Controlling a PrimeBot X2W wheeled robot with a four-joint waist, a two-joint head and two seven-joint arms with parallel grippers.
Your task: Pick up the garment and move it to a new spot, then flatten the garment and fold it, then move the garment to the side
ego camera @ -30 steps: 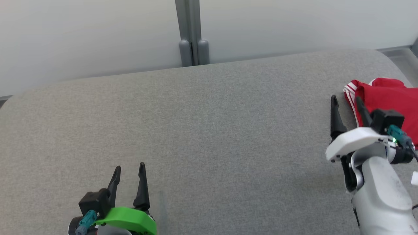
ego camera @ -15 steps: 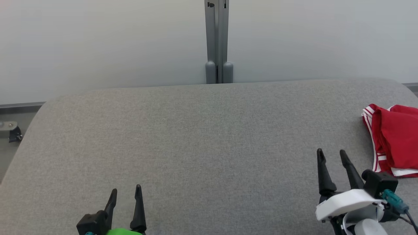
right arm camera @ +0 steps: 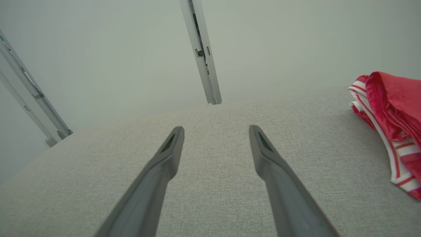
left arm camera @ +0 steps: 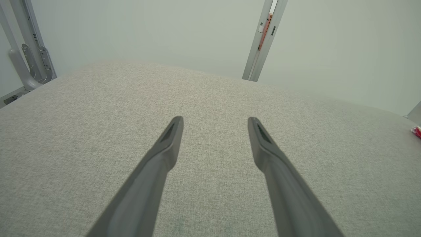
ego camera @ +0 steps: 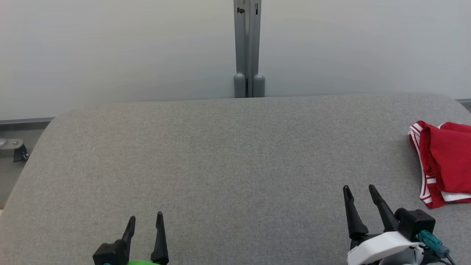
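Observation:
The garment [ego camera: 447, 162] is red with white stripes along its edge and lies folded at the far right of the grey padded table [ego camera: 228, 154]. It also fills the right side of the right wrist view as a red and white bundle [right arm camera: 391, 108], and a sliver of the garment [left arm camera: 417, 131] shows at the right edge of the left wrist view. My right gripper [ego camera: 358, 189] stands open near the front right, left of the garment and apart from it. My left gripper [ego camera: 145, 217] is open at the front left, nothing between its fingers.
A pale wall with a grey vertical post [ego camera: 247, 48] runs behind the table. The table's rounded left corner drops off beside a metal bracket [ego camera: 16, 151]. The wide grey middle of the table is bare fabric.
The head camera has tilted up and swung, so the whole scene shifted. My right gripper has drawn back from the garment's edge toward the front; the garment stays where it lay.

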